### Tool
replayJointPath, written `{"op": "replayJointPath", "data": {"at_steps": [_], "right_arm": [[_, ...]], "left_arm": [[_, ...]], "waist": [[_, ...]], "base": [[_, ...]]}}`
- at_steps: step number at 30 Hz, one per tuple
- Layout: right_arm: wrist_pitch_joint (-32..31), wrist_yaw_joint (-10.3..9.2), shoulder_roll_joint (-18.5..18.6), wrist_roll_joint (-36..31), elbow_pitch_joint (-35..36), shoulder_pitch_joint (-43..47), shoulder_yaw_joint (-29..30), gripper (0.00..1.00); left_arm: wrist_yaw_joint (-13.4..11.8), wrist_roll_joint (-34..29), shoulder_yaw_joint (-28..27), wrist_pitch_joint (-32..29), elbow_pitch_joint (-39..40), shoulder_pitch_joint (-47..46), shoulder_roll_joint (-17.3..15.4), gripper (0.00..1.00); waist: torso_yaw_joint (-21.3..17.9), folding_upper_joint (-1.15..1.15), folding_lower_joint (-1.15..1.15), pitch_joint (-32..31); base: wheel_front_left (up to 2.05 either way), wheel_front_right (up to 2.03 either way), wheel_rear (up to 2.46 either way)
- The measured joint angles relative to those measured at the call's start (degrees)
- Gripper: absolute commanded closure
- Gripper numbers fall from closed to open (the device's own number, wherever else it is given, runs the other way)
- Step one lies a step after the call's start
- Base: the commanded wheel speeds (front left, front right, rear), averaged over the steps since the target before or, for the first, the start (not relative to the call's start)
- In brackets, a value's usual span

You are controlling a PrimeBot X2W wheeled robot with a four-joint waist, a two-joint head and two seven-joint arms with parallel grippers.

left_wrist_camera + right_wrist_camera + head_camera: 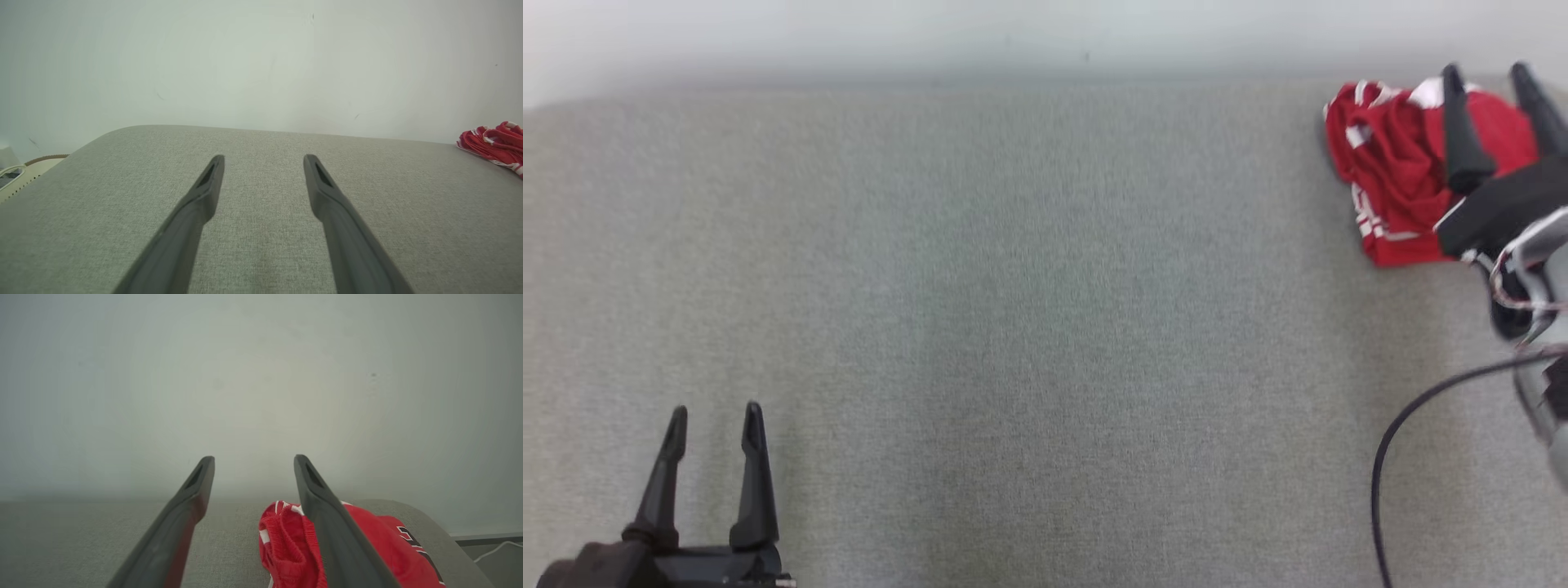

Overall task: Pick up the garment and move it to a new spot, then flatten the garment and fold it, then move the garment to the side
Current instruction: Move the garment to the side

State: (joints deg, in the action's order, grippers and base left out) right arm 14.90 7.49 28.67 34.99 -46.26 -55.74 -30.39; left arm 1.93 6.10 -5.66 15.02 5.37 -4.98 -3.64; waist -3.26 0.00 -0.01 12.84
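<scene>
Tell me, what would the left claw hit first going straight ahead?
Likely the wall: the left gripper points across the table, the garment well off to its right.

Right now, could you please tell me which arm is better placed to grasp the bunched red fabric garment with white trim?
Right. The right gripper hangs open over the red garment, far right on the grey woven surface; the left gripper, also open, sits near-left, well away.

A grey woven surface [1045, 327] lies under the fingers [202, 200] of the left gripper [263, 156]; a pale wall [261, 61] rises beyond their tips. Far to their left sits a beige object [24, 175], perhaps a basket.
</scene>
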Motion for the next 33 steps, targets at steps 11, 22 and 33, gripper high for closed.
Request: {"op": "replayJointPath", "data": {"at_steps": [11, 22, 33], "right_arm": [[0.1, 0.0, -8.7, -14.0, 16.3, 20.4, 16.2, 0.0], [0.1, 0.0, -19.5, -27.0, 29.6, 39.3, 23.6, 0.0], [0.1, 0.0, -24.6, -34.5, 36.2, 50.6, 26.1, 0.0]], "left_arm": [[-0.7, 0.0, 0.7, 0.0, -1.8, 1.5, 0.4, 0.0], [-1.5, -0.2, 1.8, 0.0, -4.1, 2.6, 0.5, 0.0], [-1.5, -0.4, 2.6, 0.0, -7.5, 3.8, 0.5, 0.0]], "waist": [[1.1, -0.01, 0.0, -6.5], [2.0, 0.0, 0.01, -10.7], [2.1, -0.01, 0.01, -13.8]], "base": [[0.0, 0.0, 0.0], [0.0, 0.0, 0.0], [0.0, 0.0, 0.0]]}}
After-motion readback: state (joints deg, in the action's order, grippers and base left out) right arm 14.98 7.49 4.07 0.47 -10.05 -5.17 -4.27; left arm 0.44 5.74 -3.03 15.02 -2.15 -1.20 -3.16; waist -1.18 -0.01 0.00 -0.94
